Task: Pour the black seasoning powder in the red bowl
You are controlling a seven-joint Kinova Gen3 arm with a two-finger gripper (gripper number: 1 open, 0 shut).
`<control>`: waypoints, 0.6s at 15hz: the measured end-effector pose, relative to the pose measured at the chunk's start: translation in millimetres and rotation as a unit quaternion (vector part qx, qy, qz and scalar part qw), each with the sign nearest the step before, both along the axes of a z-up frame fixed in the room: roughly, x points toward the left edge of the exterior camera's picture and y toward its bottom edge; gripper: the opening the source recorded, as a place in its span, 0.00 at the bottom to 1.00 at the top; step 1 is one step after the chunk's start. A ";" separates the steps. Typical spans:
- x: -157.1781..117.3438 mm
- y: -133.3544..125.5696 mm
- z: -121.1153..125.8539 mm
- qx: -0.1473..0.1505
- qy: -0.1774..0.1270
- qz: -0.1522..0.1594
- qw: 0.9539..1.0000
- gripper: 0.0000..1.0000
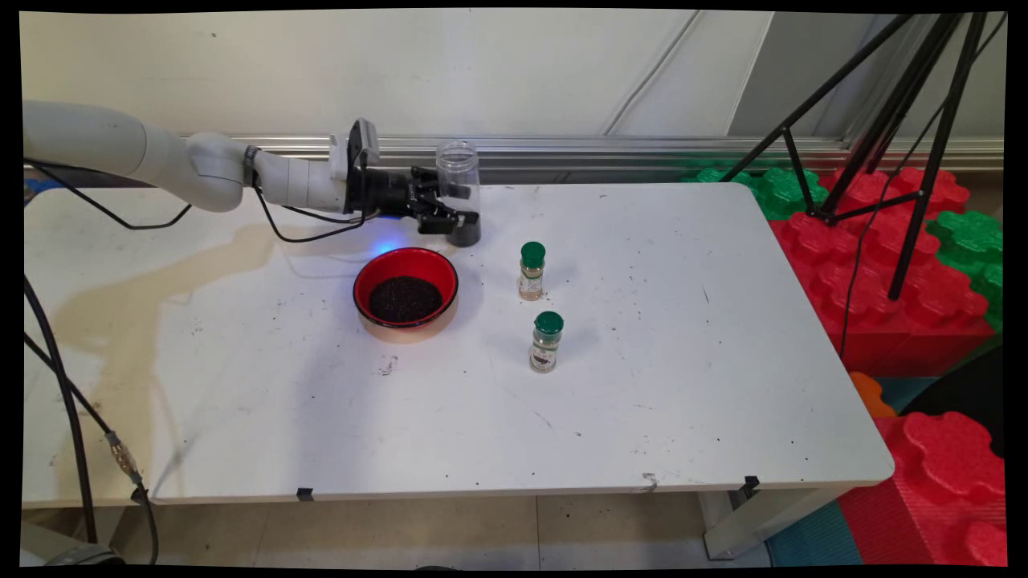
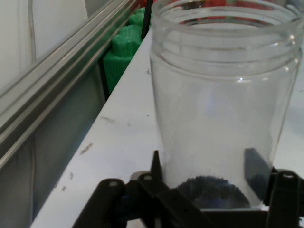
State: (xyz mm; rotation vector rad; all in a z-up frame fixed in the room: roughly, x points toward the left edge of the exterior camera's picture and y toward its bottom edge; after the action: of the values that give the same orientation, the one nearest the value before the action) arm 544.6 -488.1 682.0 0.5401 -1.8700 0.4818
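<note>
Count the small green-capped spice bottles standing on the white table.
2. One small green-capped glass spice bottle stands right of the red bowl of dark grains; the other green-capped bottle stands nearer the camera, just below the first. None appears hidden.

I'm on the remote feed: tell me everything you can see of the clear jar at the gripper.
The clear jar looks like transparent plastic, cylindrical, with a threaded neck and no lid; its mouth is open. It stands upright near the table's far edge, just behind the red bowl. A shallow layer of dark grains lies at its bottom; the rest is empty. The gripper reaches in level from the left with its fingers on either side of the jar's lower body, closed against it.
</note>
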 end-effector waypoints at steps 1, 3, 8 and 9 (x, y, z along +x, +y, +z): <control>-0.4 -0.7 0.0 0.000 0.000 -0.001 1.000 0.00; -0.7 -1.1 0.3 0.000 0.000 -0.002 1.000 0.00; 0.2 0.8 3.5 0.000 -0.003 -0.006 1.000 0.00; 0.5 1.5 4.5 -0.001 -0.003 -0.007 1.000 0.00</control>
State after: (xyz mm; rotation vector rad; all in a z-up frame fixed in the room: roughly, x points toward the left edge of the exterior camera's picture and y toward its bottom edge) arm 545.0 -486.6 686.5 0.5234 -1.8785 0.4768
